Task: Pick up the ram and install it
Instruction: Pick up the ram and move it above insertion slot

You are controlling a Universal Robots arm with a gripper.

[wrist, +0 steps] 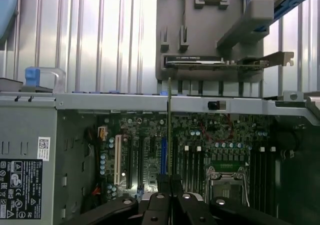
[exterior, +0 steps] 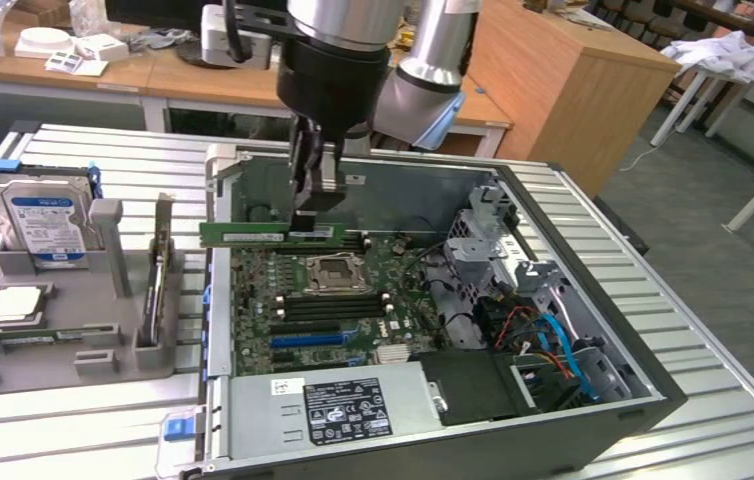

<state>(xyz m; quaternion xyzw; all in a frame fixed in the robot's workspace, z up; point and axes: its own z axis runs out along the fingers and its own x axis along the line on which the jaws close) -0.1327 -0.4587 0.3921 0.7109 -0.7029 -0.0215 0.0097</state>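
Observation:
The ram [exterior: 254, 234] is a long thin green stick, held level above the motherboard [exterior: 300, 330] inside the open computer case. My gripper [exterior: 313, 222] comes down from above and is shut on the ram's upper edge near its right end. In the wrist view the ram [wrist: 170, 130] shows edge-on as a thin line running out from between my gripper [wrist: 170, 182] fingers. It hangs over the board beside the black memory slots [wrist: 189, 167], to one side of the processor socket [wrist: 227, 181]. The same black slots [exterior: 330, 306] lie just in front of the socket [exterior: 337, 270] in the exterior view.
A grey parts holder [exterior: 84, 330] at the exterior view's left carries a hard drive [exterior: 41, 215], a square silver processor [exterior: 14, 305] and an upright card [exterior: 160, 280]. The power supply [exterior: 330, 410] fills the case's near end. Cables [exterior: 551, 340] and the drive cage crowd the exterior view's right.

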